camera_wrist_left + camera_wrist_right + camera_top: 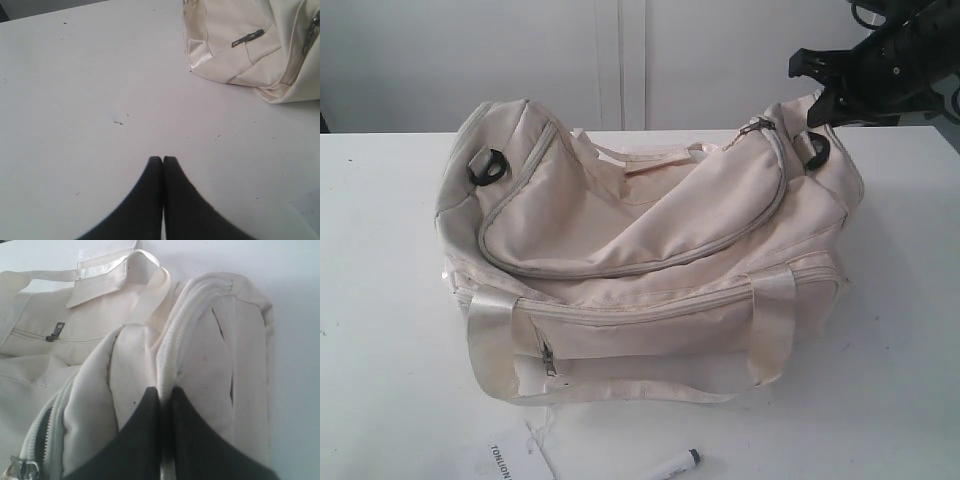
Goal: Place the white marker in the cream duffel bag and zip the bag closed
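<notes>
We record the white marker [676, 466] on the table [880, 400] before the cream duffel bag [650, 250], cap end rightward, the bag held in the right gripper [165, 389], pinched on its zip seam; the left gripper [162, 160], closed and empty, seems nearer.

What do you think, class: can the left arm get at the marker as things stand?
Probably yes. The marker lies uncovered on bare table in front of the bag, with a paper tag beside it. The left gripper is shut and empty over open table; it must open first.
</notes>
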